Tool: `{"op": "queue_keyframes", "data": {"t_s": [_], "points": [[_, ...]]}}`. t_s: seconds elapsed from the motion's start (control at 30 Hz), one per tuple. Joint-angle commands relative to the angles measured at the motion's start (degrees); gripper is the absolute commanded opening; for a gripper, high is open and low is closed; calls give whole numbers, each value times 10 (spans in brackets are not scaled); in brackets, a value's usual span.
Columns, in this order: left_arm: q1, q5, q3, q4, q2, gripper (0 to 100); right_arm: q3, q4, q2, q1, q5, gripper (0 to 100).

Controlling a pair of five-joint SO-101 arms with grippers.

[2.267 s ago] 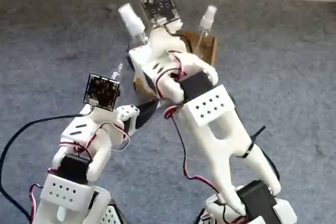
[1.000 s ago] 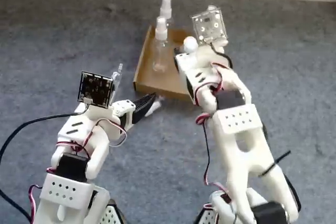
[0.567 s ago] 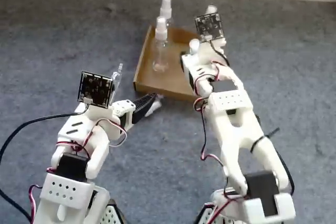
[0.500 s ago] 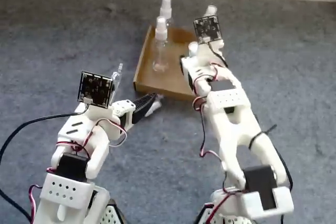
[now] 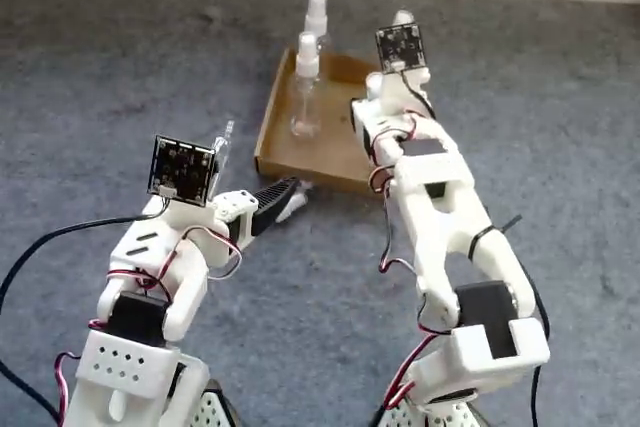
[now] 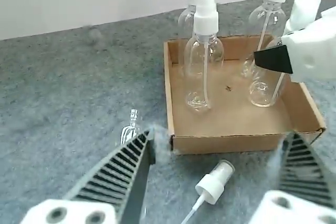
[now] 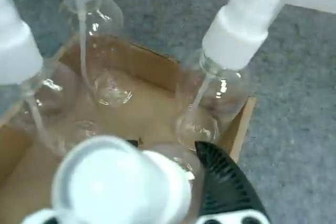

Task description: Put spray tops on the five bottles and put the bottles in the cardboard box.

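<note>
Clasping a bottle [image 7: 118, 182], right end effector [image 7: 167, 149]

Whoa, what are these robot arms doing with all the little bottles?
The right arm's tool grips a capped bottle standing in the cardboard box. Another capped bottle stands in the box too. A third bottle and a fourth bottle stand by its far wall. The left arm's tool hangs open above a loose spray top on the grey carpet, near a bottle with no top.
</note>
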Motion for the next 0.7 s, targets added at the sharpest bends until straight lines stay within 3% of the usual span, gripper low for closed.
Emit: {"op": "queue_keyframes", "data": {"t_s": [0.0,0.67], "points": [[0,-3,-3,-13,0,308,-32,-17,0,6,1,4],[0,-3,-3,-13,0,308,-90,33,6,3,1,9]]}}
